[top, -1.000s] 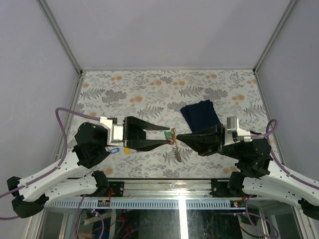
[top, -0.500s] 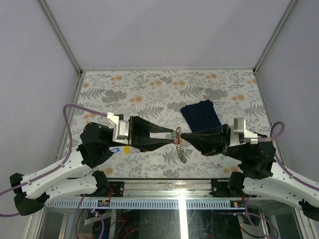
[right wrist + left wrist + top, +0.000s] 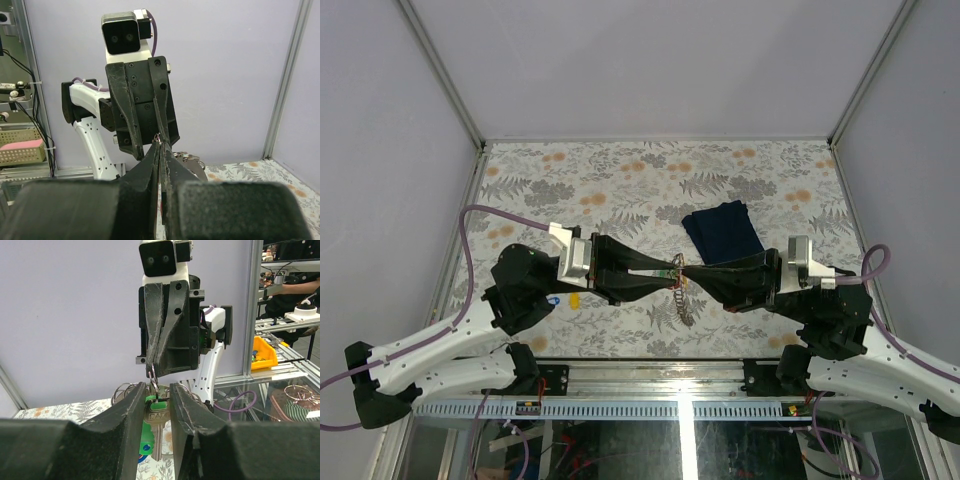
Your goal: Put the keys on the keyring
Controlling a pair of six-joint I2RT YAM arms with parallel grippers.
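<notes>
In the overhead view, the left fingers (image 3: pixel 635 288) pointed toward 3 o'clock and the right fingers (image 3: pixel 720 275) toward 9 o'clock, their tips nearly meeting above the near half of the flowered bench (image 3: pixel 620 180). A green-tagged key (image 3: pixel 671 269) sat at the left tips. The keyring (image 3: pixel 680 298) hung from the meeting point toward 6 o'clock, off the bench. A blue-tagged key (image 3: pixel 552 299) and a yellow-tagged key (image 3: pixel 573 298) lay on the bench at 9 o'clock from the tips, beside the left arm. A navy cloth (image 3: pixel 722 230) lay at 1 o'clock.

From the left wrist, the left fingers (image 3: pixel 132 412) were closing on the green-tagged key (image 3: pixel 156 420) at its silver head, the tag hanging at 7 o'clock. At 12 o'clock, the right fingers (image 3: pixel 157 330) came down pressed together on a thin wire ring touching the key's top. More loops of the keyring (image 3: pixel 124 389) showed behind, at 10 o'clock.

From the right wrist, the right fingers (image 3: pixel 145 175) were squeezed tight with only a slit between them, gripping the wire. The left fingers (image 3: pixel 132 120) faced them at 12 o'clock. Loops of the keyring (image 3: pixel 189 158) showed at 3 o'clock.
</notes>
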